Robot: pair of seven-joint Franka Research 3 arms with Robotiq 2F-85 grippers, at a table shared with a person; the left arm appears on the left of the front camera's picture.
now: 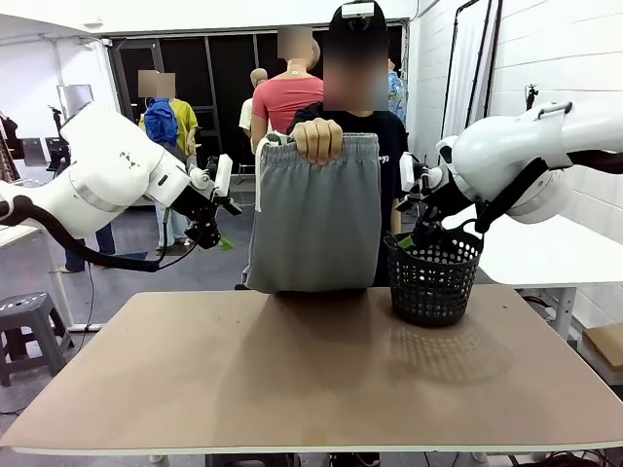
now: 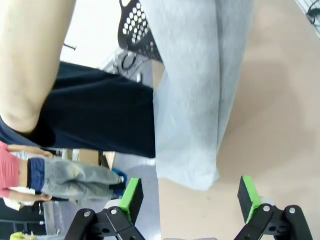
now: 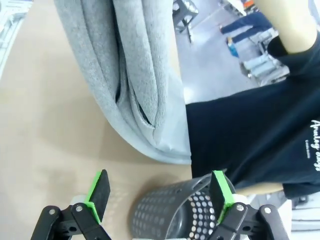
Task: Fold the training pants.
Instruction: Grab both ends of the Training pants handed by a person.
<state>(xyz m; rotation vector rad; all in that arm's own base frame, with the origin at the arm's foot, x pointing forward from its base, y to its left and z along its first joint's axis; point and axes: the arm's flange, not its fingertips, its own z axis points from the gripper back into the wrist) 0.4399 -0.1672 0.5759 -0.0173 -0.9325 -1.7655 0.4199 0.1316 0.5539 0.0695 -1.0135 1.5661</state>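
- While a person's hand (image 1: 317,139) holds the training pants (image 1: 316,219) up by the gathered waistband, they hang doubled over the table's (image 1: 292,379) far edge, between the two arms and just left of the black mesh basket (image 1: 433,282).
- Left gripper (image 2: 190,195): jaws spread wide, empty, aimed at the pants' left side edge.
- Right gripper (image 3: 159,192): equally wide, empty, above the basket rim beside the pants.
- Handling, as I judge it: light, limp cotton that sags and drapes, not slippery or fragile.
- Best hold: pinch the thicker waistband corners or the leg cuffs, avoiding the loose white drawstring (image 1: 261,175).
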